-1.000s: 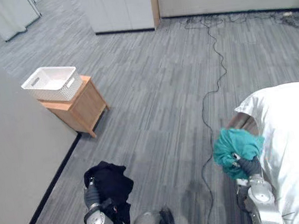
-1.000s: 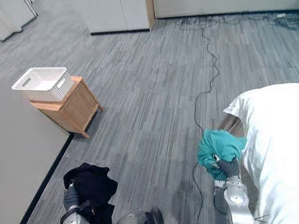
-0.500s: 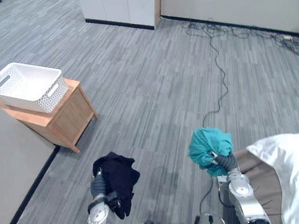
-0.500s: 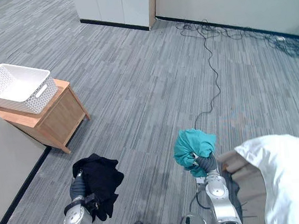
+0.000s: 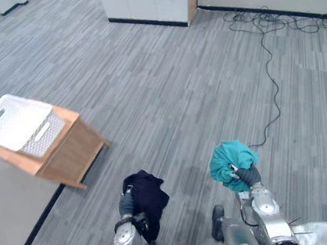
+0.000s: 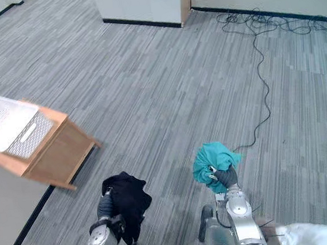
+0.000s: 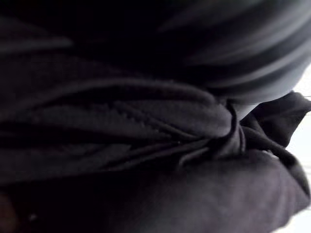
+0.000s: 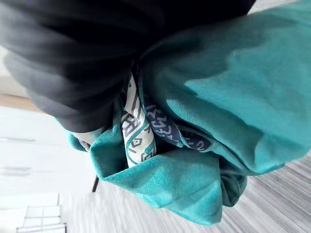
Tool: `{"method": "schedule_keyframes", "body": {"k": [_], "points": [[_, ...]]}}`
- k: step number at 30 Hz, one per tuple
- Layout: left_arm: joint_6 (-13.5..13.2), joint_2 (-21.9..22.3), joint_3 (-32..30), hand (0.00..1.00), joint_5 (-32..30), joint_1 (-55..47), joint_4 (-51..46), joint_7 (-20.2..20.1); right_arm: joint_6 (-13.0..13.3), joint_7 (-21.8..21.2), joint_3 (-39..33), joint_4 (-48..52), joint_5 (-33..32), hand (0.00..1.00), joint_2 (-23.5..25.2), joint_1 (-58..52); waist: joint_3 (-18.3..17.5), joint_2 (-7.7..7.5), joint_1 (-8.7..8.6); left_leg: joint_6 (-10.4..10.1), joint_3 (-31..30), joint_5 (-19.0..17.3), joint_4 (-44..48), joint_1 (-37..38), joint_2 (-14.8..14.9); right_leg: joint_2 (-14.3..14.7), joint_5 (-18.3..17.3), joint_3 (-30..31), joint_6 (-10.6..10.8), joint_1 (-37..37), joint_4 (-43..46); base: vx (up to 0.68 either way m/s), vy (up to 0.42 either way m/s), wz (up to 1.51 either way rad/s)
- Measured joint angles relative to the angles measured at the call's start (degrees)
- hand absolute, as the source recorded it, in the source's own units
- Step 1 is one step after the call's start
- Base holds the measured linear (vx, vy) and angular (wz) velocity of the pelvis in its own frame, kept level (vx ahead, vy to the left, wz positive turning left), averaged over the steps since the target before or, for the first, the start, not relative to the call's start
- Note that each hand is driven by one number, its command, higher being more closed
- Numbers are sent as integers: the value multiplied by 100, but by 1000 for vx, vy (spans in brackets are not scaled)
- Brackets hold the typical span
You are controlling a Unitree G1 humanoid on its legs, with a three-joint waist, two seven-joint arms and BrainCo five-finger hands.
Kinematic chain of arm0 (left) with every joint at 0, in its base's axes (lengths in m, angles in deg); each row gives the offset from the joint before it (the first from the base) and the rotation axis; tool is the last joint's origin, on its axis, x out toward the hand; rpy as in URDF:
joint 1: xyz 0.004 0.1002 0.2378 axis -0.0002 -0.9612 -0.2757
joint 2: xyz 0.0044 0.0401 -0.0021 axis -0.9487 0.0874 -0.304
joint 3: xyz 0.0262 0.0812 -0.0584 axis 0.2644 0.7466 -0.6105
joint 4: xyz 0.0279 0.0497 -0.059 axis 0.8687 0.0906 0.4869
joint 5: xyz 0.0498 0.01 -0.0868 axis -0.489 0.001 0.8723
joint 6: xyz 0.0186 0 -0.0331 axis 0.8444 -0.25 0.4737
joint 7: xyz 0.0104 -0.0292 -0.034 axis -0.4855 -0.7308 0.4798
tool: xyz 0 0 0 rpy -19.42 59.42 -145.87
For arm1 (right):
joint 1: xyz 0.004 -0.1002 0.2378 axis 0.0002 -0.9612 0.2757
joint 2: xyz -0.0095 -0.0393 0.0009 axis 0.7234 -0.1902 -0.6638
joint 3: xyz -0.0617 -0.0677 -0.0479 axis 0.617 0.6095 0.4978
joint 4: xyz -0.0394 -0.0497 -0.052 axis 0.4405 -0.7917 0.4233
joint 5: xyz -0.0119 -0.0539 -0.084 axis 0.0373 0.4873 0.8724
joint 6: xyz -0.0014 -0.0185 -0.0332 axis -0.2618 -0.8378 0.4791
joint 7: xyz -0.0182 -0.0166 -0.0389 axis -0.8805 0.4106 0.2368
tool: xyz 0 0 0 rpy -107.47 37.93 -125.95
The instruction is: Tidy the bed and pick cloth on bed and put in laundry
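1. Floor (image 5: 167, 99): grey striped carpet, takes up most of both eye views.
2. Table (image 5: 68, 155): small wooden one, on the floor against the wall on the robot's left, well ahead of the left hand.
3. Basket (image 5: 16, 122): white, perforated sides, slot handles. It sits on the table top, open side up, and looks empty from here.
4. Bed (image 6: 313, 236): only a white corner shows, low on the robot's right, just beside the right arm.
5. Black cloth (image 5: 147, 196): off the bed and off the floor, bunched over the left hand and hanging down past it. It is well apart from the basket.
6. Teal cloth (image 5: 230, 157): also off the bed, balled up at the front end of the right hand and held above the floor. The right wrist view shows a white patterned strip tucked in its folds.
7. Left hand (image 5: 127, 204): low left, dark cover showing under the black cloth. The rest is buried in the cloth, clenched on it.
8. Right hand (image 5: 247, 177): low right, raised, probably clenched round the teal cloth, mostly hidden in the bundle.
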Motion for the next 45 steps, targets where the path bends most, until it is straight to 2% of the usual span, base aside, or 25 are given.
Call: {"method": "schedule_keyframes", "body": {"k": [3, 7, 8, 9, 10, 11, 12, 14, 15, 16, 20, 22, 24, 26, 27, 28, 29, 30, 33, 36, 39, 40, 42, 43, 45], "points": [[-9, 3, -53, 100, 81, -20, -72, -32, 28, -45, 199, -2, -51, 100, -82, 289, -54, -170, 247, -164, 575, -476, -1244, -903, -617, 60, -150, 282, -12, 620, -615, 698, -80, -55], [-32, 37, -68, 100, 82, -14, -237, -129, 34, -123, 242, -137, -50, 100, -224, 400, -67, -156, 255, -58, 2384, -193, -4018, -1203, -1032, 62, -458, -161, 289, 1514, -1279, 643, 81, 29], [-31, 56, -68, 100, 81, -5, -240, -123, 33, -126, 247, -203, -28, 100, -273, 397, -114, -182, 270, 275, 3217, 69, -4608, -1168, -1144, 130, -611, -388, 476, 1817, -1410, 861, 201, 63], [-26, 58, -78, 100, 81, -146, -242, -121, 33, -126, 290, -229, -19, 100, -311, 335, -307, 6, 348, 958, 3813, 389, -5019, -1063, -1237, 359, -832, -579, 736, 2190, -1377, 855, 209, 67], [-23, 57, -196, 100, 80, -121, -208, -117, 34, -124, 291, -356, 22, 100, -231, 344, -360, -95, 393, 1944, 3669, 498, -4966, -1019, -1425, 282, -1040, -652, 899, 2272, -1100, 878, 249, 94], [-8, 61, -275, 100, 83, -98, -158, -87, 16, -134, 329, -501, 29, 100, -137, 315, -458, -358, 385, 1940, 3522, 308, -4918, -943, -1628, -7, -1220, -867, 1105, 2120, -423, 743, 258, 114], [-11, 39, -291, 100, 82, -103, -151, -98, 16, -145, 366, -634, 35, 100, -123, 335, -498, -448, 454, 1881, 3199, 69, -4848, -858, -1771, -278, -1182, -867, 1218, 1634, 1014, 733, 283, 125], [-6, 63, -394, 100, 79, -121, -151, -76, 17, -172, 436, -681, 39, 100, -130, 381, -488, -522, 428, 1691, 2705, -204, -4675, -629, -1965, -630, -781, -476, 1360, 754, 3471, 699, 242, 151], [10, 57, -443, 100, 72, -186, -140, 32, 16, -212, 471, -682, 86, 100, -76, 331, -479, -528, 261, 1599, 2158, -340, -4724, -143, -2212, -794, -807, -180, 1375, 317, 4749, 711, 184, 230], [0, 48, -431, 100, 67, -239, -118, 61, 25, -250, 474, -665, 92, 100, -30, 258, -463, -488, 160, 1569, 1683, -350, -4881, 294, -2341, -803, -922, -75, 1329, 146, 4922, 727, 112, 257], [-88, -80, -376, 100, 65, -139, -32, 148, 159, -285, 424, -302, 72, 100, -8, -9, -472, -469, -43, 1263, 210, -413, -5274, 1096, -2363, -1046, -1194, 461, 1010, -859, 3472, 634, -69, 212], [-123, -253, -197, 100, 19, 97, 364, 151, 191, -289, 89, -56, 72, 100, 14, -189, -482, -487, -150, 889, -789, -617, -5282, 1218, -2321, -1247, -860, 1521, 1166, -1164, 931, 677, -335, 217], [-117, -276, -196, 100, 8, 105, 590, 184, 145, -292, -73, -17, 78, 100, 96, -358, -480, -504, -192, 500, -1286, -890, -5182, 1489, -2201, -1390, -447, 2046, 1433, -1137, -85, 709, -458, 175], [-162, -397, -162, 100, 5, -163, 588, 180, 81, -325, 64, 4, 89, 100, 176, -494, -539, -578, -224, 245, -1675, -1353, -4874, 1763, -1942, -1251, -312, 2035, 1459, -1153, 205, 671, -519, 149], [-150, -492, -183, 100, 3, -300, 620, 153, 71, -376, 146, -37, 150, 100, 178, -529, -571, -607, -289, 58, -1770, -1588, -3719, 1498, -1774, -1064, 6, 1901, 1549, -1244, 1011, 634, -573, 115], [-119, -257, -220, 100, 20, -391, 636, 158, 64, -399, 183, -96, 155, 100, -20, -519, -643, -266, -254, 82, -1543, -1330, -2310, 848, -1301, -735, -297, 1578, 1277, -1103, 1241, 607, -541, 94], [-120, -140, -235, 100, 21, -444, 632, 156, 63, -406, 221, -93, 159, 100, -129, -499, -633, -109, -169, 113, -1374, -998, -1668, 535, -1004, -555, -344, 1495, 1168, -954, 1179, 642, -534, 10], [-108, -15, -226, 100, 26, -540, 641, 143, 58, -408, 289, -90, 162, 100, -216, -442, -593, 107, 10, 222, -1177, -27, -779, 88, -543, -207, -406, 1392, 868, -601, 939, 427, -296, -17], [-120, -13, -207, 100, 27, -528, 557, 83, 55, -369, 258, -43, 146, 100, -228, -401, -544, 5, 98, -168, -774, -447, -270, -527, -905, -154, -352, 1234, 547, 301, 23, 482, -290, 10], [-146, -14, -248, 100, 19, -482, 419, 17, 66, -392, 216, 139, 146, 100, -221, -350, -504, -107, 108, -35, 145, -601, -1454, -930, -1188, -148, -332, 1040, 425, 876, -669, 467, -194, 26], [-144, -15, -221, 100, 9, -422, 168, 1, 76, -370, 156, 98, 205, 100, -302, -184, -515, -144, 195, 10, 2230, -487, -3758, -1058, -1193, -23, -453, 671, 438, 1334, -1128, 525, -42, 38], [-142, -15, -221, 100, 8, -395, 116, -1, 74, -341, 141, 97, 257, 100, -332, -154, -527, -167, 204, 231, 3091, -376, -4222, -940, -1205, 10, -583, 507, 512, 1466, -1155, 572, 43, 58], [-134, -15, -227, 100, 7, -400, 64, 6, 74, -281, 122, 97, 273, 100, -337, -102, -555, -134, 223, 574, 3846, -224, -4592, -731, -1221, 155, -861, 305, 674, 1612, -915, 373, 84, 54], [-104, -18, -318, 100, 5, -413, 65, 20, 71, -269, 122, -5, 292, 100, -234, -42, -584, -211, 234, 1574, 3734, -90, -4656, -594, -1310, 96, -1175, 117, 900, 1540, -190, 371, 113, 65], [-98, -18, -365, 100, 5, -439, 38, 13, 72, -256, 116, -118, 350, 100, -33, -14, -663, -457, 238, 1609, 3397, -206, -4678, -433, -1518, -169, -1190, 41, 1230, 969, 1552, 584, 229, 102]]}}
